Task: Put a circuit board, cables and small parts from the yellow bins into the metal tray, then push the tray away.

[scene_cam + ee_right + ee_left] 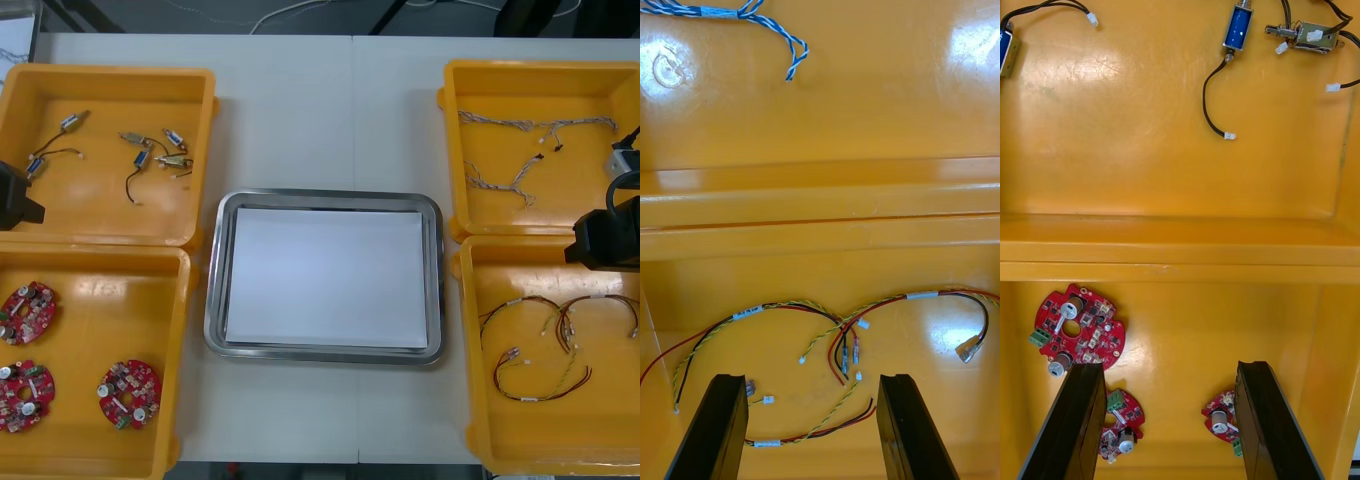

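L gripper point(1169, 367) hangs over the near left yellow bin point(110, 310), fingers spread wide w/ nothing between them. Below it lie three round red circuit boards point(1075, 337); one finger hides part of the middle board and the other cuts across the third (so neither of those two shows whole). Beyond the bin wall is the far left bin point(110, 205) w/ small metal parts point(160, 150) on black leads, several of them bunched together.

R gripper point(811, 379) is over the near right bin point(520, 420), fingers likewise apart and holding nothing. The red and yellow cables point(782, 306) loop loosely on the bin floor just past the fingertips; one cable end runs under a finger. The far right bin point(500, 60) holds twisted blue and white cables point(795, 51).

The metal tray point(214, 290) sits between the bin pairs, close to their inner walls, w/ a white sheet point(325, 275) inside.

In the front view each arm's black body overlaps its bins' outer edge, and the right bins are cut off at the frame.
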Action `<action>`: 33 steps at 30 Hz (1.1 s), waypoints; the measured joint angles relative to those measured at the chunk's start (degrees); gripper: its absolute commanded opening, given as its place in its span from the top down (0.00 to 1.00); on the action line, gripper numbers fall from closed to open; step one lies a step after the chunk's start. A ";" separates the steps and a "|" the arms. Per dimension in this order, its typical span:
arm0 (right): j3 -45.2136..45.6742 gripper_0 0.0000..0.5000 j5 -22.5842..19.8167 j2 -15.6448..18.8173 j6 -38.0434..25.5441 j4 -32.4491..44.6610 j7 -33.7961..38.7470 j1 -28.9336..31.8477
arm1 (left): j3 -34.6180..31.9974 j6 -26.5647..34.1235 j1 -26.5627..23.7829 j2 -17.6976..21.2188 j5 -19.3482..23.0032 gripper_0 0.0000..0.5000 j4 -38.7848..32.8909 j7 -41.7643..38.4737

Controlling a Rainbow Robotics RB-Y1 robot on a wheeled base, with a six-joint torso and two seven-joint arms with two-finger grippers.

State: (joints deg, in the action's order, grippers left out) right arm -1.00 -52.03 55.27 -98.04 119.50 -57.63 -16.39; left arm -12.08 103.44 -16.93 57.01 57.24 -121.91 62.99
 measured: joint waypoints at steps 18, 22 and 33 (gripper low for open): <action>-0.02 0.00 -1.53 -1.93 -4.72 0.35 0.00 1.92 | 1.94 -0.66 0.28 -0.28 1.17 0.00 0.02 0.00; -0.02 0.00 -1.80 -1.93 -5.10 1.85 0.33 3.20 | 1.90 -0.10 0.28 -0.25 3.24 0.00 0.02 0.00; -0.01 0.00 -1.98 -1.94 -5.01 8.19 12.40 9.12 | -3.35 1.66 4.76 -0.25 5.48 0.00 0.03 2.51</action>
State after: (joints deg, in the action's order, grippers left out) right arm -1.01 -54.01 53.34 -103.05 127.69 -45.23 -7.26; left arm -15.42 105.10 -12.18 56.76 62.72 -121.88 65.50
